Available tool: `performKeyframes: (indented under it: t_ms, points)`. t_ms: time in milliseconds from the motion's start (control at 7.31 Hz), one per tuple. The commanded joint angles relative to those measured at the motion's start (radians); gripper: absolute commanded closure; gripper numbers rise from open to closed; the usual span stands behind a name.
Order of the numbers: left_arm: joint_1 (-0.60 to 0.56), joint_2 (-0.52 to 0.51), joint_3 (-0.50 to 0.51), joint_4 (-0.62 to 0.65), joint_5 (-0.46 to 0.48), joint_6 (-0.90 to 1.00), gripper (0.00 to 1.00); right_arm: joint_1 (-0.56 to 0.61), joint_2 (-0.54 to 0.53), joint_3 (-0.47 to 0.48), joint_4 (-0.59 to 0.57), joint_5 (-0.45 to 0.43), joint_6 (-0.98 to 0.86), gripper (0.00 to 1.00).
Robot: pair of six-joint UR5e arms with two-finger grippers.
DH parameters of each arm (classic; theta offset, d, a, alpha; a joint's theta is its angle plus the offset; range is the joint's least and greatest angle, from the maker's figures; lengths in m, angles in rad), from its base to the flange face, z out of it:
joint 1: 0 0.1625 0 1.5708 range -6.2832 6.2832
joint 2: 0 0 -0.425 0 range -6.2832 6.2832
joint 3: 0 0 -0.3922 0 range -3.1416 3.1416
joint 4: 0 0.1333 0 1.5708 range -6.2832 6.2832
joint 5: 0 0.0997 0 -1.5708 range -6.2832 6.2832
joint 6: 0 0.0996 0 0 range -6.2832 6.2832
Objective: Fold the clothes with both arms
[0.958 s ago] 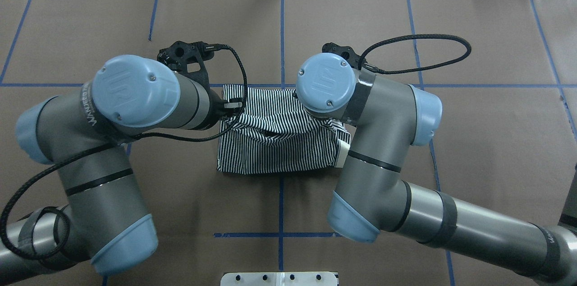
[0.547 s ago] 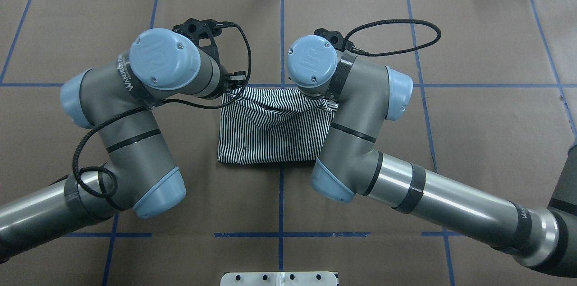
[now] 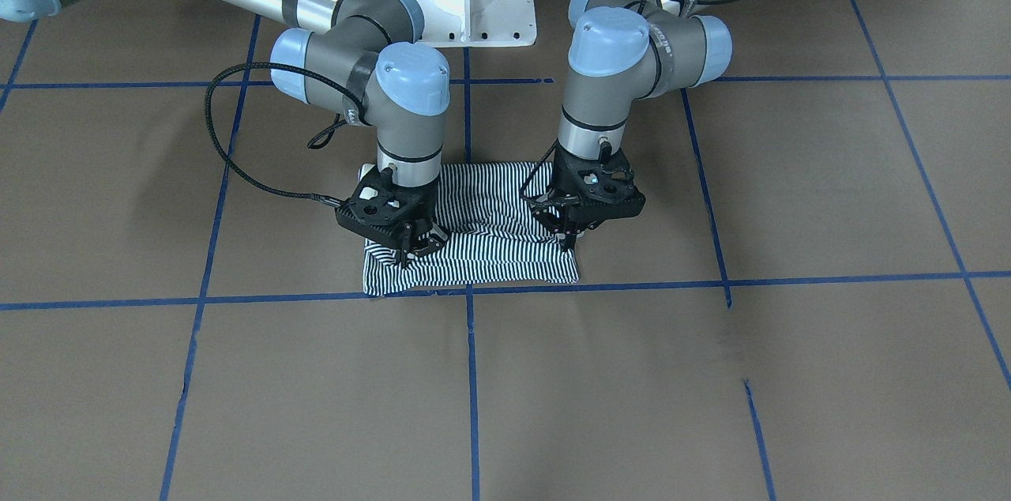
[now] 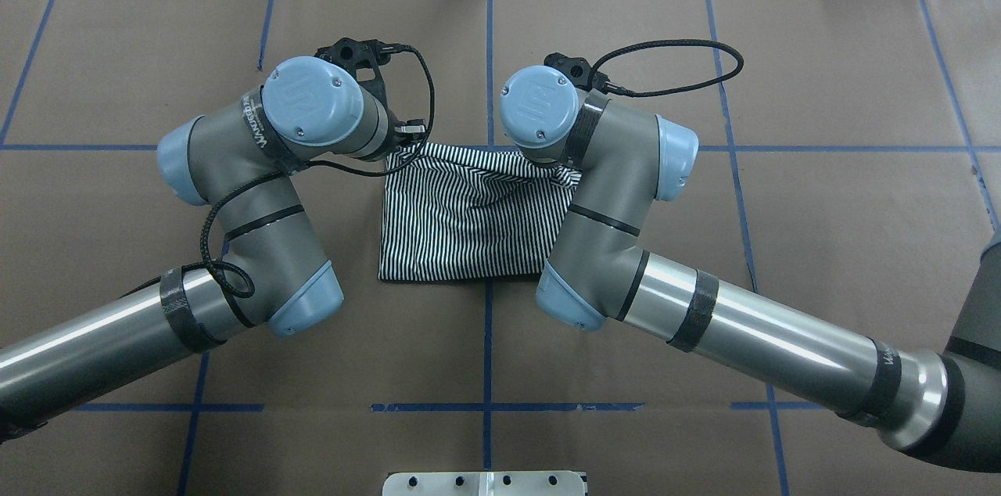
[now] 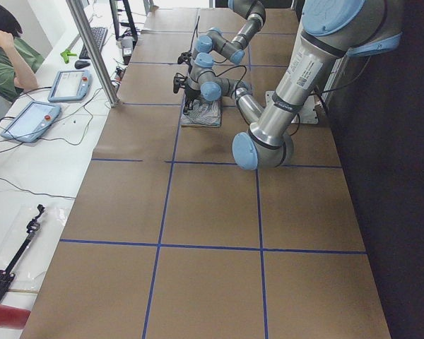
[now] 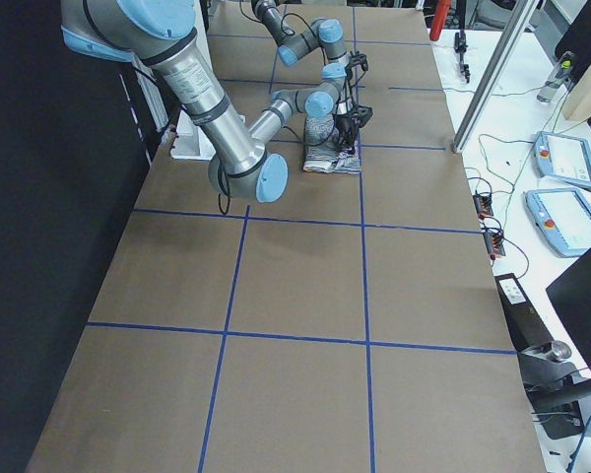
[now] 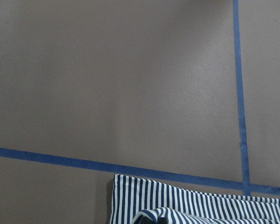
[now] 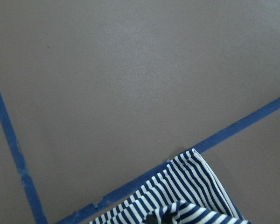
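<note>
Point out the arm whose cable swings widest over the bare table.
The right arm: its cable arcs far outward; the left arm's hugs its wrist.

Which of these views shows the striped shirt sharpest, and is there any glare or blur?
Overhead exterior: the shirt shows crisp stripes under even light, with white glare on the right arm along its silver tube. Exterior front-facing: equally sharp. Both side views: shirt too small to resolve stripes. Wrist views: slightly soft, shirt only at the bottom edge.
</note>
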Motion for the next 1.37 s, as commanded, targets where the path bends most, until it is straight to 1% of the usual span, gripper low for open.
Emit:
performKeyframes:
  t_ms: [0, 137, 274, 411, 547, 821, 958, 1095, 1232]
  points:
    - [0.003, -0.003, 0.030, -0.030, -0.001, 0.011, 0.27, 0.000, 0.007, -0.007, 0.009, -0.002, -0.018, 0.65]
    - [0.001, 0.006, 0.014, -0.049, -0.004, 0.092, 0.00, 0.000, 0.019, -0.006, 0.039, -0.006, -0.046, 0.01]
    - [-0.003, 0.047, -0.052, -0.058, -0.009, 0.149, 0.00, 0.000, 0.037, -0.001, 0.043, -0.002, -0.070, 0.00]
    - [-0.038, 0.092, -0.119, -0.061, -0.058, 0.269, 0.00, -0.003, 0.054, 0.006, 0.043, 0.000, -0.154, 0.00]
    - [-0.060, 0.112, -0.137, -0.060, -0.111, 0.298, 0.00, -0.027, 0.053, 0.011, 0.041, -0.009, -0.187, 0.00]
    - [-0.060, 0.112, -0.138, -0.061, -0.112, 0.289, 0.00, -0.075, 0.035, 0.000, 0.036, -0.018, -0.303, 0.00]
    - [-0.060, 0.112, -0.138, -0.067, -0.112, 0.287, 0.00, -0.092, 0.034, -0.015, 0.036, -0.053, -0.336, 0.00]
    - [-0.058, 0.112, -0.140, -0.072, -0.112, 0.280, 0.00, -0.086, 0.042, -0.055, 0.014, -0.064, -0.342, 0.00]
    - [-0.057, 0.112, -0.145, -0.072, -0.113, 0.272, 0.00, -0.052, 0.042, -0.064, 0.001, -0.063, -0.395, 0.00]
